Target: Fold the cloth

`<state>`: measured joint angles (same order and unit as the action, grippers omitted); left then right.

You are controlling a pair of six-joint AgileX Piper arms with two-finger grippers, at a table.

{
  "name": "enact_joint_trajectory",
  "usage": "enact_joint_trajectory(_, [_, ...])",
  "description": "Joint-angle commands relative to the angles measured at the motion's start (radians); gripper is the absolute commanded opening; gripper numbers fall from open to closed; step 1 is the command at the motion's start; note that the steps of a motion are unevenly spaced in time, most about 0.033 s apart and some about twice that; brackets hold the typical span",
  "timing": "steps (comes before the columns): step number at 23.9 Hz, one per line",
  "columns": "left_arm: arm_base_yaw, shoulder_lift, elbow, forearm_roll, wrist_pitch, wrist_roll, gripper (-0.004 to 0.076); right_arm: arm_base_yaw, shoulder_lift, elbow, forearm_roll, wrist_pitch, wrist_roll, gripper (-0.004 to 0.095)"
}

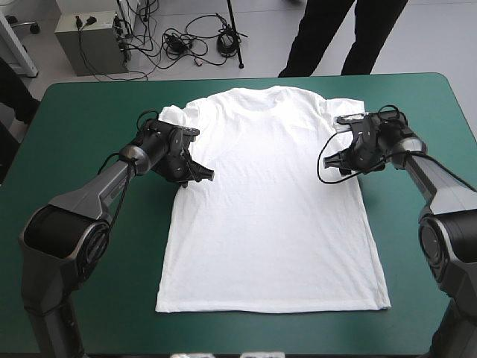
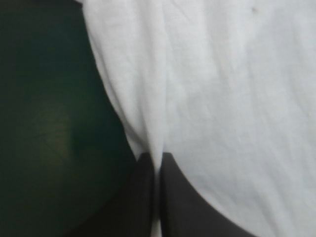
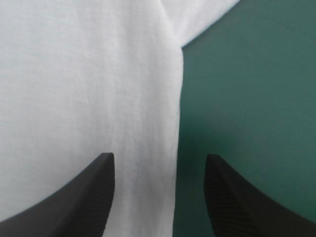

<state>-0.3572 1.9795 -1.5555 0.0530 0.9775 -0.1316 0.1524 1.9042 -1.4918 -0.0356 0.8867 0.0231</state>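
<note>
The white T-shirt (image 1: 268,201) lies spread flat on the teal-green cover, collar toward the far edge, hem toward the near edge. My left gripper (image 1: 206,176) sits at the shirt's left side just under the sleeve. In the left wrist view its gripper (image 2: 158,157) is shut on a pinched ridge of the T-shirt (image 2: 222,98). My right gripper (image 1: 344,159) is at the shirt's right side below the right sleeve. In the right wrist view that gripper (image 3: 159,160) stands open, straddling the side edge of the T-shirt (image 3: 84,84), one finger over cloth, the other over the cover.
Teal-green cover (image 1: 89,134) lies bare to the left and right of the shirt and along the near edge. The shirt's hem ends close to the table's front edge.
</note>
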Motion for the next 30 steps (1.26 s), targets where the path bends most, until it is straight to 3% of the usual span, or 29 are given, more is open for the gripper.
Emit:
enact_joint_trajectory(1, [0.000,-0.036,-0.020,0.010,-0.010,-0.010,-0.0009,-0.001,0.002,-0.050,0.017,-0.025,-0.014,0.0523])
enact_joint_trajectory(4, [0.000,-0.036,-0.020,0.010,-0.010,-0.010,-0.0009,-0.001,0.041,-0.050,0.053,-0.021,-0.023,0.0523])
enact_joint_trajectory(6, [0.000,-0.036,-0.020,0.015,-0.012,-0.010,-0.0009,-0.001,0.057,-0.050,0.068,-0.013,-0.023,0.0446])
enact_joint_trajectory(8, [0.000,-0.036,-0.020,0.024,-0.023,-0.010,-0.0009,-0.001,0.061,-0.050,0.066,-0.003,-0.023,0.0248])
enact_joint_trajectory(10, [0.000,-0.036,-0.020,0.031,-0.046,-0.010,-0.0009,-0.003,0.061,-0.050,0.068,-0.003,-0.023,-0.0021])
enact_joint_trajectory(18, [0.000,-0.081,-0.050,0.086,-0.042,-0.021,-0.0009,-0.026,-0.022,-0.052,0.092,0.013,-0.010,-0.0017])
enact_joint_trajectory(30, [-0.002,-0.365,-0.050,0.074,-0.041,-0.007,-0.0009,-0.032,-0.287,-0.151,0.108,0.119,-0.030,-0.0017])
